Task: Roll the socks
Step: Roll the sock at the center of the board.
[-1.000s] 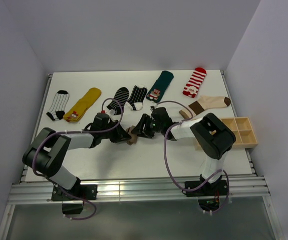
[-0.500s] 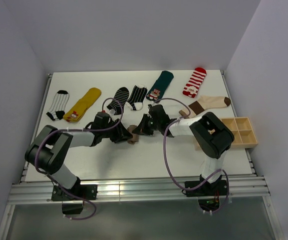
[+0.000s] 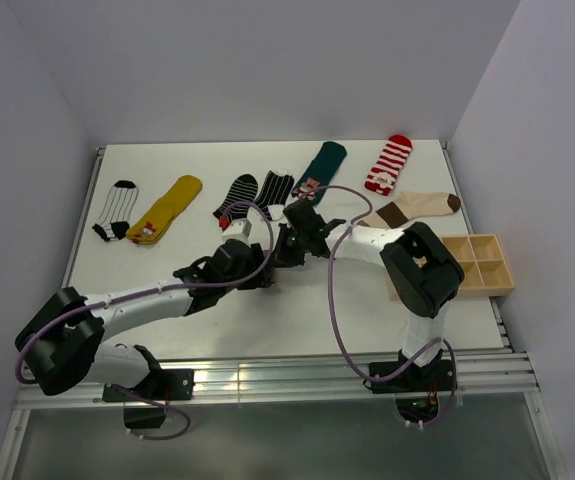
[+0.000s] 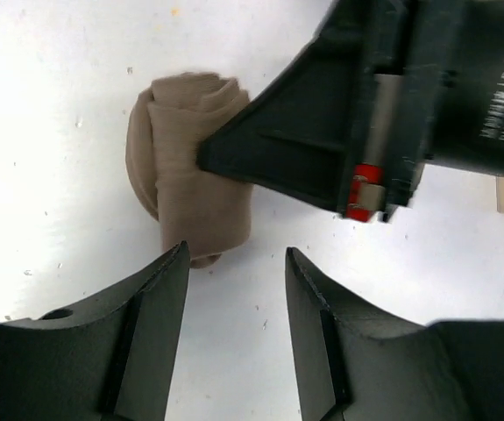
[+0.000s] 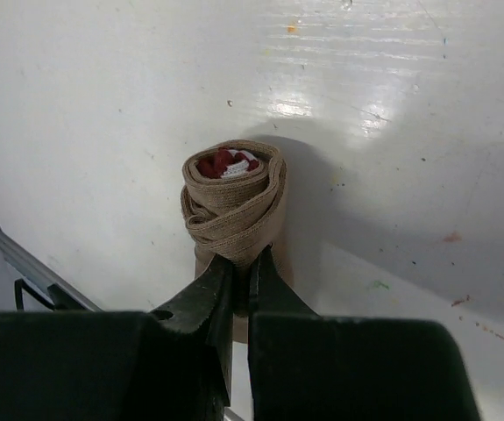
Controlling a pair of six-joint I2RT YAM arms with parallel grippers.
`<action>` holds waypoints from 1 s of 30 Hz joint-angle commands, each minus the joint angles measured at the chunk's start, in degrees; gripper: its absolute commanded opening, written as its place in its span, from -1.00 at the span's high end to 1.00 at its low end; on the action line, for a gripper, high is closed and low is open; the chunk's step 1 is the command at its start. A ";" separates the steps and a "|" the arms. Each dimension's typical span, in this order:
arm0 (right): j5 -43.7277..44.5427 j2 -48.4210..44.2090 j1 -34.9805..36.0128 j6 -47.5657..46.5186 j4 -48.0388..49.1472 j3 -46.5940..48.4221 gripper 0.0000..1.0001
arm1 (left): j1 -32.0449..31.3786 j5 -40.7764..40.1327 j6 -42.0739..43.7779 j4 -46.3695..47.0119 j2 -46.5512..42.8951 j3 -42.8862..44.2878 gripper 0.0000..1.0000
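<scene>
A brown sock (image 4: 190, 175), rolled into a tight bundle, lies on the white table. Its end shows a red-and-white core (image 5: 227, 164) in the right wrist view. My right gripper (image 5: 243, 261) is shut on the outer fold of the roll (image 5: 234, 206) and pinches the fabric at its near edge. My left gripper (image 4: 236, 263) is open just short of the roll, with bare table between its fingers. In the top view the two grippers, left (image 3: 255, 268) and right (image 3: 280, 252), meet at mid-table and hide most of the roll.
Flat socks lie along the back: white-black striped (image 3: 115, 210), yellow (image 3: 167, 207), two black striped (image 3: 237, 197), teal (image 3: 319, 170), red-white striped (image 3: 389, 163), cream with brown bands (image 3: 417, 208). A wooden compartment tray (image 3: 472, 262) sits at the right edge.
My left arm has swung round, its wrist shifting right, and its jaws have opened off the roll. The right gripper has closed on the roll's edge and shifted slightly back.
</scene>
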 commanded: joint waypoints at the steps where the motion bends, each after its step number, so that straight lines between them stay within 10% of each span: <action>1: 3.49 1.73 0.63 -1.23 -9.70 3.41 1.00 | -4.00 -14.02 3.45 -1.34 1.02 3.65 -0.05; 18: -0.11 3.76 0.98 -0.44 -10.86 5.70 0.66 | -8.23 -23.18 3.64 -3.54 17.99 10.16 0.01; 30: -7.93 -2.39 -0.16 2.02 6.36 -3.18 -0.03 | -0.95 -9.14 -0.67 4.63 12.73 -0.64 0.12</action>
